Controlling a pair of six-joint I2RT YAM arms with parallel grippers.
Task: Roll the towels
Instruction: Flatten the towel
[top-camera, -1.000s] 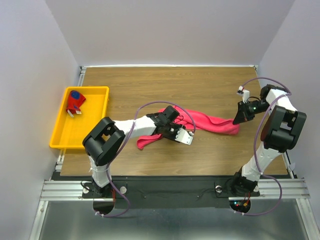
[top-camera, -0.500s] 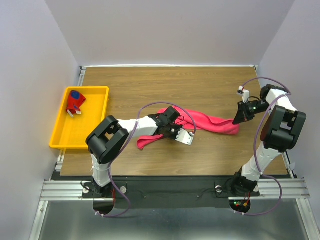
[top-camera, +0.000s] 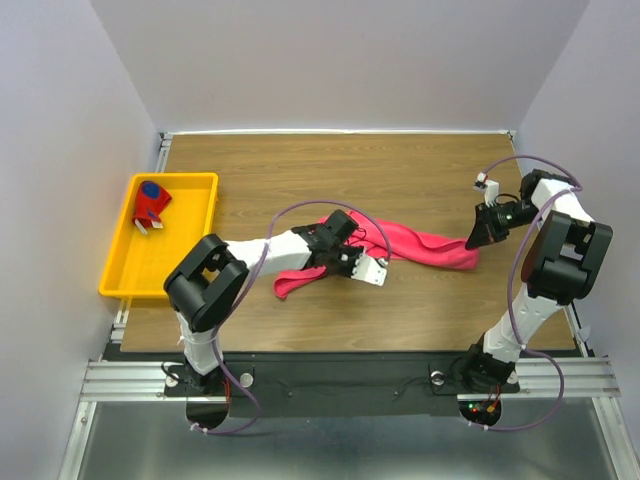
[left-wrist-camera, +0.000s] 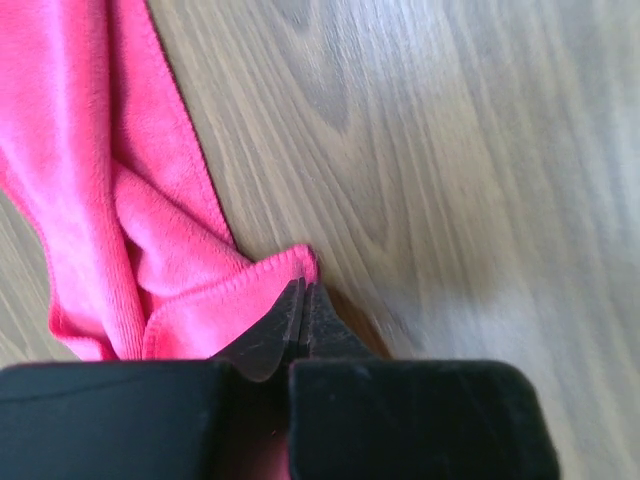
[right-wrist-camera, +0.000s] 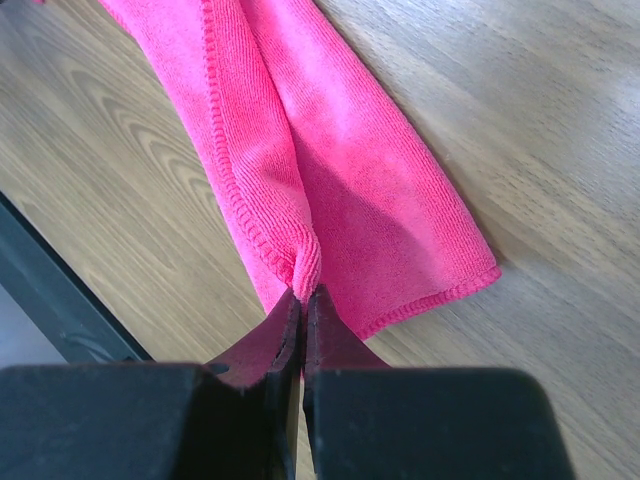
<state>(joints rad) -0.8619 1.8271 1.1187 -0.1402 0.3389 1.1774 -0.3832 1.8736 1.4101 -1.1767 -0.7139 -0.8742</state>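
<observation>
**Operator:** Where does the task stand?

**Inspector:** You are roughly halfway, by my reading. The patterned towel sits as a compact bundle in the yellow tray at the table's 9 o'clock edge. It appears rolled, though it is too small in the overhead view for me to confirm that. The pink towel is not rolled. It lies as a long, loosely bunched strip across the middle of the table, running from about 8 o'clock toward 3 o'clock.

**Operator:** And my grippers?

**Inspector:** Both are clamped on the pink towel. Your left gripper has its jaws pressed together on a hemmed corner, low against the wood, in the strip's 9 o'clock half. Your right gripper pinches a fold of hem near the strip's 3 o'clock end.

**Operator:** What differs from a second ago?

**Inspector:** Mainly your left gripper: its jaws have gone from part-open to fully clenched on that corner. Your left elbow has shifted slightly and come back. The right arm's grip and pose are unchanged, and both towels lie where they did.

**Operator:** What remains?

**Inspector:** I judge that you must spread the pink towel flat or straighten it between the two grips, then roll it end to end. None of that has begun.
</observation>
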